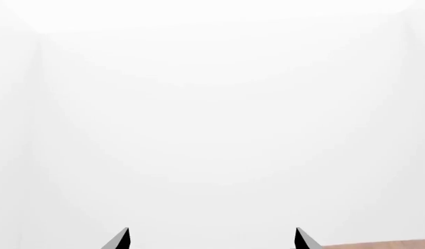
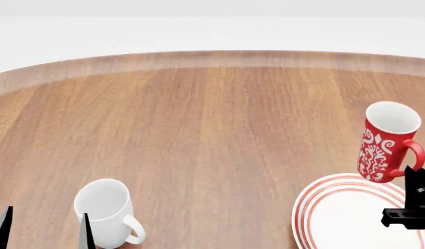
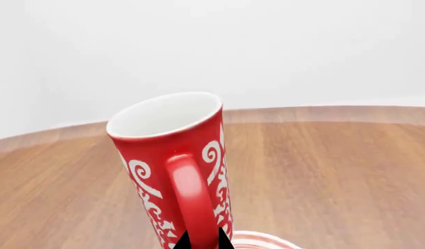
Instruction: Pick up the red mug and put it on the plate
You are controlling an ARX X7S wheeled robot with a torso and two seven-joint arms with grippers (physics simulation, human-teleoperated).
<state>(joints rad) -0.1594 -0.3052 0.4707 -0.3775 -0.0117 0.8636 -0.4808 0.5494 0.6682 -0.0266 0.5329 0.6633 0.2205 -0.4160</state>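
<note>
Red mug: the red mug (image 2: 386, 141), tall, with white ornamental scrolls, a white inside and a red loop handle, is tilted above the far rim of the plate (image 2: 337, 218).
Right pincer: the right pincer (image 3: 200, 241) pinches the mug's handle.
Right wrist view: it shows the tips meeting the handle.
Left pincer: the left pincer (image 2: 43, 228), spread, is up in the air, facing the wall.
</note>
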